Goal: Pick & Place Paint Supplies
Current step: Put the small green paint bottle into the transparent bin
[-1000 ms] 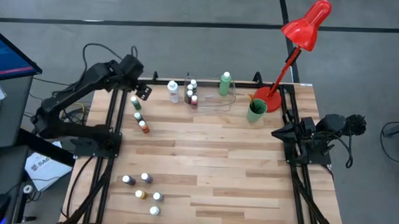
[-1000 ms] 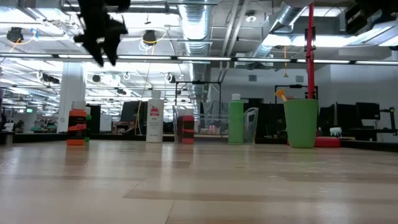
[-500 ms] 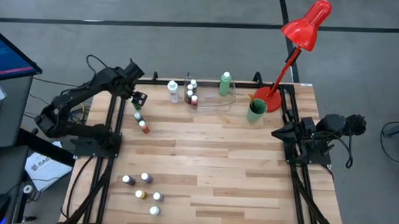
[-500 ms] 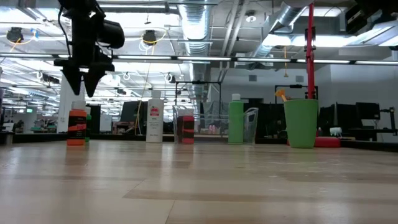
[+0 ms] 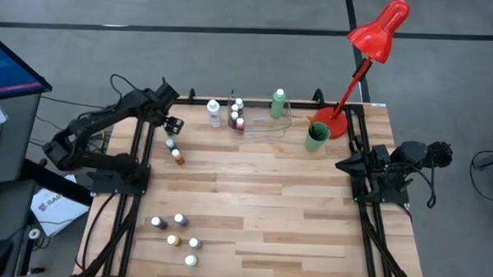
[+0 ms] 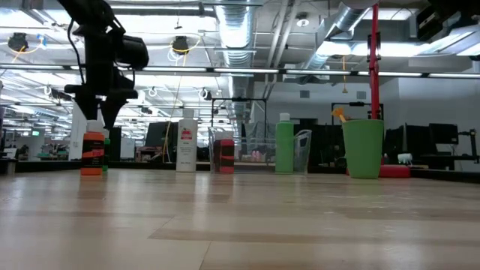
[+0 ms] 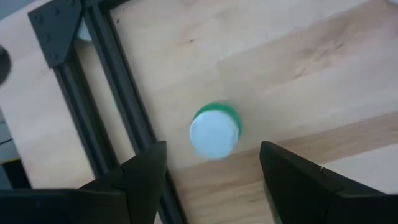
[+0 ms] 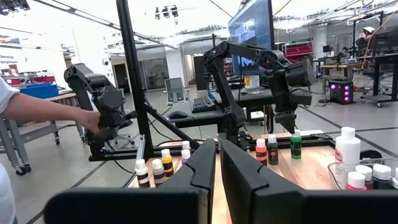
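The left gripper (image 7: 211, 171), fingers apart, is held directly above a green bottle (image 7: 214, 129) near the surface (image 5: 261, 205)'s far left corner (cap visible only from the wrist). The right gripper (image 8: 217, 165) is seen closed.

Wooden table (image 5: 261, 197), matt; red lamp (image 5: 380, 32), seemingly glossy metal.

Two tall bottles (image 5: 214, 113) (image 5: 278, 104), one cup (image 5: 316, 137), one lamp (image 5: 380, 31), one tray (image 5: 263, 123).
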Available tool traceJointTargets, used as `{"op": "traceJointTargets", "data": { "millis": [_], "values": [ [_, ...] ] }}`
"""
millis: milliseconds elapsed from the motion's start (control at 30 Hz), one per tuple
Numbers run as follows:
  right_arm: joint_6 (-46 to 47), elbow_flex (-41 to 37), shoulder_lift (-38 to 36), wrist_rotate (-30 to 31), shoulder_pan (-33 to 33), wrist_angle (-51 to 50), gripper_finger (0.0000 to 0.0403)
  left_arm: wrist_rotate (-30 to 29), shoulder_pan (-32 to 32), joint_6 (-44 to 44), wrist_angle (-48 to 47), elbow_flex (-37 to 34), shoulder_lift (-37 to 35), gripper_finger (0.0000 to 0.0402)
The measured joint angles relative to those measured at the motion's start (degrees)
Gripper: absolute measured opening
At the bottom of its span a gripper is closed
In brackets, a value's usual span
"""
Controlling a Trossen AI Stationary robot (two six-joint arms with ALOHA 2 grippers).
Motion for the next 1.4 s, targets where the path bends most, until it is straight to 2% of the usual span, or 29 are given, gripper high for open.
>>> {"op": "traceJointTargets", "data": {
  "millis": [167,467,800,967,1267,1400],
  "values": [
    [0.0,0.0,0.0,0.0,0.0,0.0,0.0021,0.0,0.0,0.1,3.8,-1.6,0.0,0.0241],
    [0.0,0.0,0.0,0.0,0.0,0.0,0.0021,0.2,0.0,1.6,4.8,-2.1,0.0,0.0239],
    [0.0,0.0,0.0,0.0,0.0,0.0,0.0021,1.9,0.2,1.9,5.3,-2.1,4.7,0.0214],
    [0.0,0.0,0.0,0.0,0.0,0.0,0.0021,1.9,0.1,1.9,5.2,-2.1,4.7,0.0187],
    [0.0,0.0,0.0,0.0,0.0,0.0,0.0021,2.0,0.1,1.4,5.4,-1.9,4.5,0.0106],
    [0.0,0.0,0.0,0.0,0.0,0.0,0.0021,2.4,0.1,-0.1,5.1,-1.6,4.6,0.0092]
  ]
}}
